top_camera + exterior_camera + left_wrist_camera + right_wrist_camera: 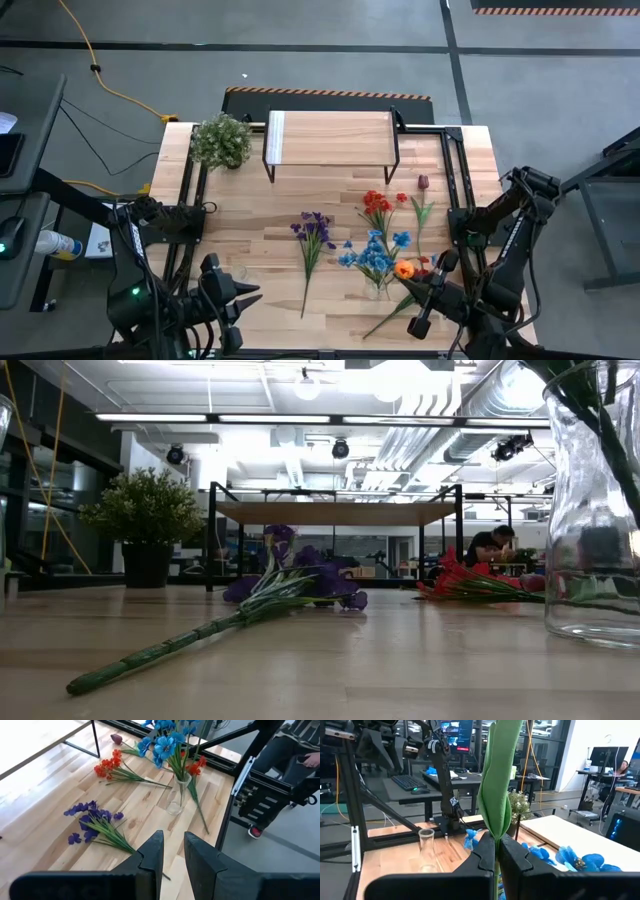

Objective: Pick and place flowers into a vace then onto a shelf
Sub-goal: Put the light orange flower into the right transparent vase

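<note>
Blue flowers (375, 250) stand in a clear glass vase (177, 795) near the table's right front. Purple flowers (313, 235), red flowers (378, 205) and a dark red tulip (422, 184) lie flat on the table. My right gripper (412, 292) is shut on the orange tulip (404, 268), right beside the vase. Above the near left corner, my left gripper (173, 851) holds nothing, its fingers slightly apart. The shelf (330, 140) stands at the far middle. My right gripper pinches the orange tulip's green stem, wrapped by its long leaf (496, 827), between its two fingers. The fingers come level from the table's right side and lie across the stem. The tulip is clear of the table and upright, its bloom (196, 766) beside the blue flowers.
A bushy potted plant (222, 140) stands at the far left corner beside the shelf. A small clear glass (426, 847) stands near my left gripper. Black frame rails (190, 215) run along both table sides. Bare wood lies between the purple flowers and the left rail.
</note>
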### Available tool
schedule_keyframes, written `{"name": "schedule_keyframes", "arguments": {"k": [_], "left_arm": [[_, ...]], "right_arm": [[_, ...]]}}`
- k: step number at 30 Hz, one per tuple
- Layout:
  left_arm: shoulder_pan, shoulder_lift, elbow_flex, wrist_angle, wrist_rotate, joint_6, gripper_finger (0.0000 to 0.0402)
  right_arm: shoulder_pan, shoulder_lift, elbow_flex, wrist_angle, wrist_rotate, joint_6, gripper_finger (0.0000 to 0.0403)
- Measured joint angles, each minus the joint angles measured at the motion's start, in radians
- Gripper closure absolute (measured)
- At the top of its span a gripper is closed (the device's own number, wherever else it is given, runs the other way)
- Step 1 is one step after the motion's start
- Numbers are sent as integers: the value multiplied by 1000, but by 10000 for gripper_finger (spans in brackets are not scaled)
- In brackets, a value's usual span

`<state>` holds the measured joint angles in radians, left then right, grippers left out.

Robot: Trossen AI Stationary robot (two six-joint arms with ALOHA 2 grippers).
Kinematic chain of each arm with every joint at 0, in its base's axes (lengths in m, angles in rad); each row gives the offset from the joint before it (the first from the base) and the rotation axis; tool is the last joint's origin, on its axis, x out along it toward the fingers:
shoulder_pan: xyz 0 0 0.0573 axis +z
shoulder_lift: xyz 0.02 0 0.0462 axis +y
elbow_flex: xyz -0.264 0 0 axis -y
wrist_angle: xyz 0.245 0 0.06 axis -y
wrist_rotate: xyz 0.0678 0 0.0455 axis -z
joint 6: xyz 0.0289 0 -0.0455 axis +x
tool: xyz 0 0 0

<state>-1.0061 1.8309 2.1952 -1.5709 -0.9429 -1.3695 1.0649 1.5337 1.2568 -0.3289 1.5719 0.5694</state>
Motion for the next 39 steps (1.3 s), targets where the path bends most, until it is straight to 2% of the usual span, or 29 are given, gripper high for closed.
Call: {"name": "schedule_keyframes", "arguments": {"k": [12,25,36,39], "left_arm": [[7,-1,-18,-1,41,23,291],[98,-1,-132,0,227,3,291],[97,-1,-131,0,231,12,291],[97,-1,-131,0,259,9,291]], "right_arm": [[0,0,0,-71,-2,8,403],[-25,0,-52,-56,-2,55,403],[-9,0,-52,-45,-2,50,403],[-6,0,-52,-45,-2,55,403]]}}
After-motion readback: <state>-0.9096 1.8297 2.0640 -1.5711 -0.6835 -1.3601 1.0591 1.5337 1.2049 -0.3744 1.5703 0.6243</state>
